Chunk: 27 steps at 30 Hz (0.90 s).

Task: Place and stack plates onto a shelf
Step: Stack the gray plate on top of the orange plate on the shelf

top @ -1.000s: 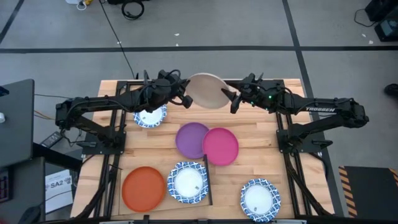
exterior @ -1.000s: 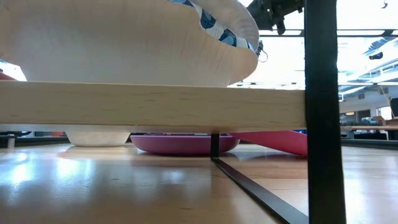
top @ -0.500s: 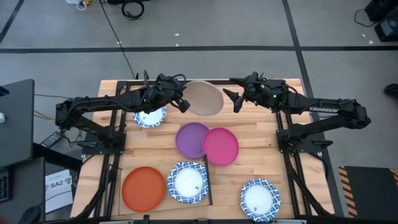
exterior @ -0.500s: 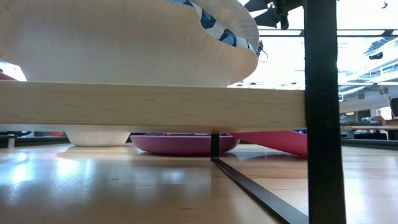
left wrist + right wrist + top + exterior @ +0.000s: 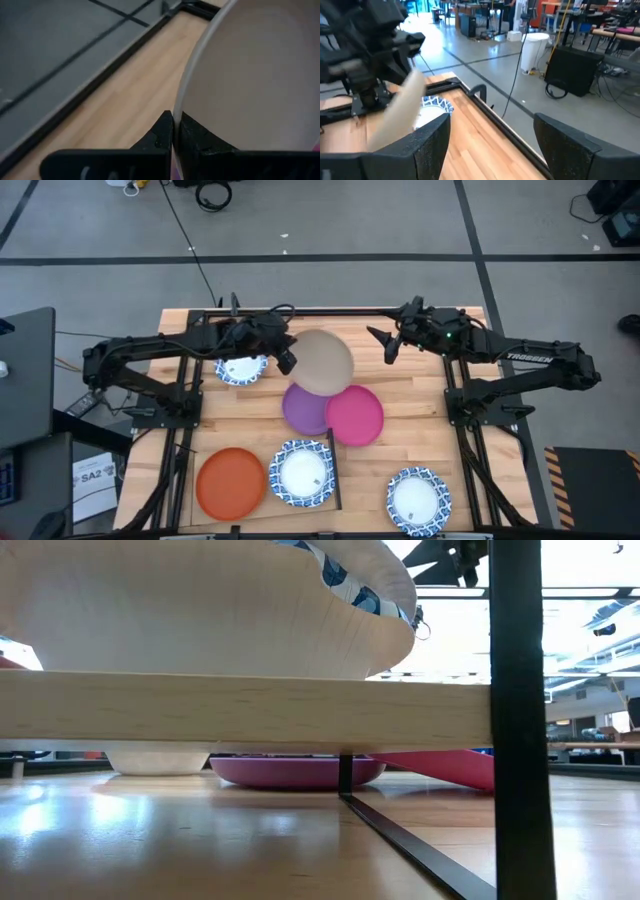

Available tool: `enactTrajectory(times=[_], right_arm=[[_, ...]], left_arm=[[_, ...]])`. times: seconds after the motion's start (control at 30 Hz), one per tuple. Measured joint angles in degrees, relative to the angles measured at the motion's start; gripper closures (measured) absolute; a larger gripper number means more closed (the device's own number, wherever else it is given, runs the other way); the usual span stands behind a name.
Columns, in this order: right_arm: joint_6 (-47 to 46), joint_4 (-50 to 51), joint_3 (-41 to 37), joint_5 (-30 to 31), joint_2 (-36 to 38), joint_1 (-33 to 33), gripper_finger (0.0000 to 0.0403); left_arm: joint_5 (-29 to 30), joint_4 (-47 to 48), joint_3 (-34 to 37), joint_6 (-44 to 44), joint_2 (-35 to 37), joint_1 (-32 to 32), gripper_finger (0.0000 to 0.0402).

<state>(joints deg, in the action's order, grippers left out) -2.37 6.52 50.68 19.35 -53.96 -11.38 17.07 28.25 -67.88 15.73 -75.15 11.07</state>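
Beige plate (image 5: 324, 362) hangs above the worktop (image 5: 420, 405), its rim clamped in the left pincer (image 5: 284, 360), whose fingers (image 5: 159, 135) are nearly closed on the edge. Just below and beyond the pincer lie the purple plate (image 5: 303, 408) and magenta plate (image 5: 356, 416), overlapping. The right pincer (image 5: 388, 343) is well apart from the plate, spread wide and holding nothing.

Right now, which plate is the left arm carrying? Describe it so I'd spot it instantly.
Look at the far middle of the slatted wooden tabletop. There the left claw pinches the rim of a plain round beige plate, overlapping the purple plate. It is the only unpatterned pale one.
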Motion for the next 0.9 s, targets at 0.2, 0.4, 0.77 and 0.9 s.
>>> enactTrajectory(times=[0.2, 0.4, 0.77, 0.9], right_arm=[[0.0, 3.5, 0.0, 0.0, -0.3, 0.0, 0.0112], [0.0, 6.1, 0.0, 0.0, -0.3, 0.0, 0.0112], [0.0, 7.4, 0.0, 0.0, -0.3, 0.0, 0.0112], [0.0, 7.4, 0.0, 0.0, -0.3, 0.0, 0.0112]], left_arm=[[-11.9, 5.8, 0.0, 3.7, 3.3, 0.0, 0.0385], [-29.2, 16.5, 0.0, 7.7, 4.8, -0.4, 0.0385], [-37.9, 34.2, 0.0, 9.5, 4.8, -10.9, 0.0386], [-37.9, 36.7, 0.0, 11.1, 4.8, -16.5, 0.0386]])
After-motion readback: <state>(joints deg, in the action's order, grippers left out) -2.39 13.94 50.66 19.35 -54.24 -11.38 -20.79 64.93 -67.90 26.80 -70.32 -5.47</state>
